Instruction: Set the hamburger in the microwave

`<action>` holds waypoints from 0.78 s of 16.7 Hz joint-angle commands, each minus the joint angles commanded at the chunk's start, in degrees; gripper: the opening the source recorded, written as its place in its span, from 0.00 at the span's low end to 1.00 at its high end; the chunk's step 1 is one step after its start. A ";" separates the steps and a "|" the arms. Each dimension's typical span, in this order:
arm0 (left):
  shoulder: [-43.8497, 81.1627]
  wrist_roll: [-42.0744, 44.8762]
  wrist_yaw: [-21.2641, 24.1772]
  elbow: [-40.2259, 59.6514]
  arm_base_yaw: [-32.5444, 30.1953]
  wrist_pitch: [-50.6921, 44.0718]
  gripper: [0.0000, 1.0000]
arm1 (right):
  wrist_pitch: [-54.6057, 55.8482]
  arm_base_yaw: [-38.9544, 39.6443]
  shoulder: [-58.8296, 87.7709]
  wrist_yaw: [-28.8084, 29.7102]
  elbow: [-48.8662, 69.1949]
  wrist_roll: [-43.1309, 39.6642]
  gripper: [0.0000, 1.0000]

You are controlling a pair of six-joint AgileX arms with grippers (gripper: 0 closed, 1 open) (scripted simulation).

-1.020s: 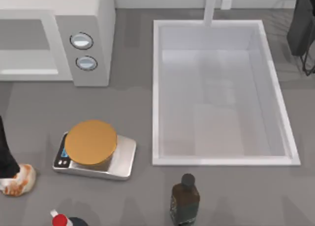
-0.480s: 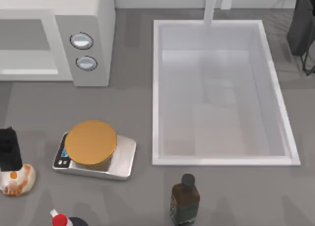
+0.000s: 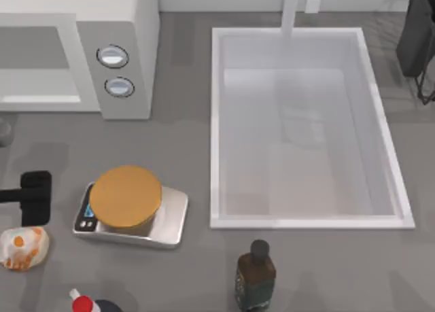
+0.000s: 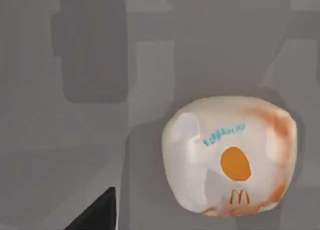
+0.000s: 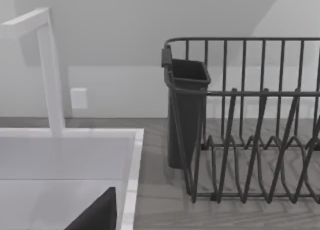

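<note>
The hamburger [image 3: 24, 248] lies on the grey table at the front left, a small whitish round with orange patches. In the left wrist view the hamburger [image 4: 230, 156] rests alone on the table, nothing touching it. My left gripper [image 3: 35, 197] hovers just behind the hamburger, between it and the microwave, to the left of the scale. The microwave [image 3: 119, 47] is a light-grey box at the back left with its wide cavity facing the table and two silver knobs. My right arm [image 3: 416, 33] stays parked out of the top view.
A silver scale with an orange-tan disc [image 3: 126, 198] stands right of the hamburger. A white sink basin [image 3: 216, 128] spans the middle and right. A dark bottle [image 3: 255, 275] and a red-capped bottle [image 3: 83, 303] stand at the front. A dark dish rack [image 5: 240, 120] sits at the back right corner.
My left gripper has swung from over the hamburger toward the back and right, leaving the hamburger uncovered on the table. The right arm has not moved.
</note>
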 joint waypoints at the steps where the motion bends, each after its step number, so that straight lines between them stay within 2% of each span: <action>1: 3.79 -0.26 0.03 2.31 -0.09 -2.30 1.00 | 0.00 0.00 0.00 0.00 0.00 0.00 1.00; 6: 15.05 -1.14 -0.01 9.71 -0.21 -9.67 1.00 | 0.00 0.00 0.00 0.00 0.00 0.00 1.00; 13: 15.80 -0.86 -0.02 9.31 0.21 -9.18 1.00 | 0.00 0.00 0.00 0.00 0.00 0.00 1.00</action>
